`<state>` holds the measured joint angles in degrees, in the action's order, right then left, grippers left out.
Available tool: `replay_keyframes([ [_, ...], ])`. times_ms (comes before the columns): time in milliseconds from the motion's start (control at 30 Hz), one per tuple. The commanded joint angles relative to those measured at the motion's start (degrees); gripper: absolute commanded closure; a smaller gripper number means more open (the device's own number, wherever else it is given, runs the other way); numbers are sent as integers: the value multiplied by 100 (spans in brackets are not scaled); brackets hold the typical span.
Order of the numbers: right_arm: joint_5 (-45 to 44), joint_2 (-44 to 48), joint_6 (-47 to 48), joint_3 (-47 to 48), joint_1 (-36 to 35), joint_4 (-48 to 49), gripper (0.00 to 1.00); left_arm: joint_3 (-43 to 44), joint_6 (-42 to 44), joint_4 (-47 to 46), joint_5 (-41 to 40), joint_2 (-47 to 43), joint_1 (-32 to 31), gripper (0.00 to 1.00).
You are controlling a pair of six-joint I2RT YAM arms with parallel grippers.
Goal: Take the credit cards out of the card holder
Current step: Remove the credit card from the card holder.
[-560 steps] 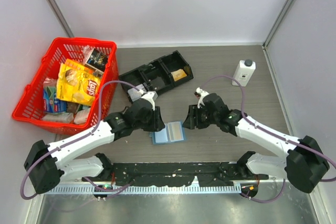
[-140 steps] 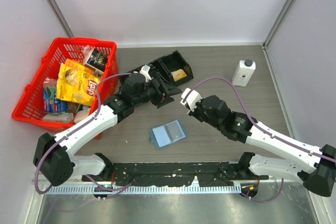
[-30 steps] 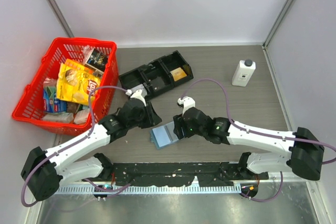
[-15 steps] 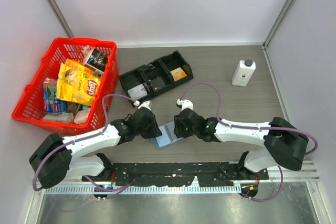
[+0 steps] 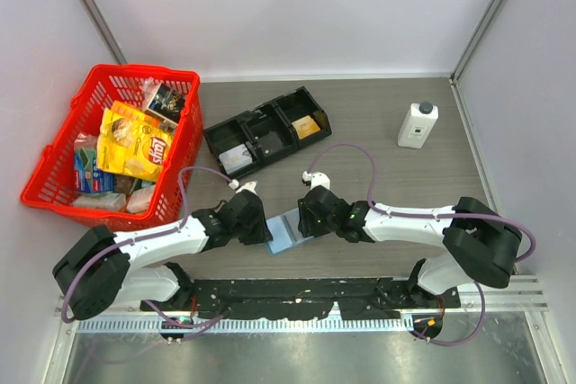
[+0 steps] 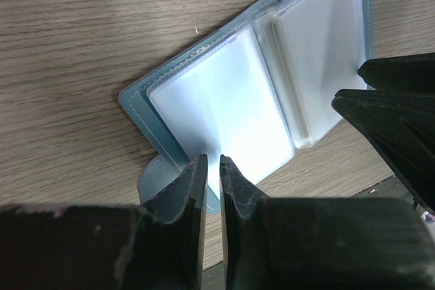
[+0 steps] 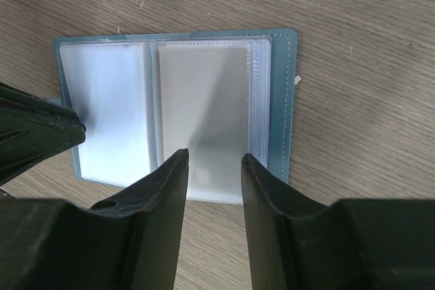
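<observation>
Looking from above, we saw the card holder (image 5: 284,233) lying open on the table (image 5: 387,177), at 6 o'clock from the black tray (image 5: 265,137), with the left gripper (image 5: 262,227) at its 9 o'clock edge and the right gripper (image 5: 310,220) at its 3 o'clock edge. Only that view held the red basket (image 5: 144,69) at 10 o'clock and the white bottle (image 5: 418,125) at 2 o'clock. Only the wrist views showed the clear sleeves. The left one showed its fingers nearly pressed together over the holder's edge; whether they nipped a sleeve we could not tell. The right one showed its fingers spread above a pale grey credit card (image 7: 202,93) sitting in its sleeve.
</observation>
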<state>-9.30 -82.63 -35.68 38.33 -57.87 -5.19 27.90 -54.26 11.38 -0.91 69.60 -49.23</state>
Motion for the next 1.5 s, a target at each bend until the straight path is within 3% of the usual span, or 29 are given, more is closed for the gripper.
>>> replay_keyframes([
  [0,-46,-69,-44,-9,21,89,58,-144,109,-39,-59,36,-34,84],
  [600,1624,-561,8,403,12,704,62,-417,-76,-478,64,167,-43,92],
  [800,1300,-246,158,737,21,98,62,-461,-93,-478,64,133,-51,92],
  [933,282,-34,167,992,21,-798,52,-443,-85,-338,12,36,-43,92],
  [1067,-133,-7,114,1098,21,-1265,43,-400,-32,-84,-85,-113,-43,93],
  [1467,218,-544,-62,1177,21,-1178,42,-329,126,365,-138,-211,-43,93],
])
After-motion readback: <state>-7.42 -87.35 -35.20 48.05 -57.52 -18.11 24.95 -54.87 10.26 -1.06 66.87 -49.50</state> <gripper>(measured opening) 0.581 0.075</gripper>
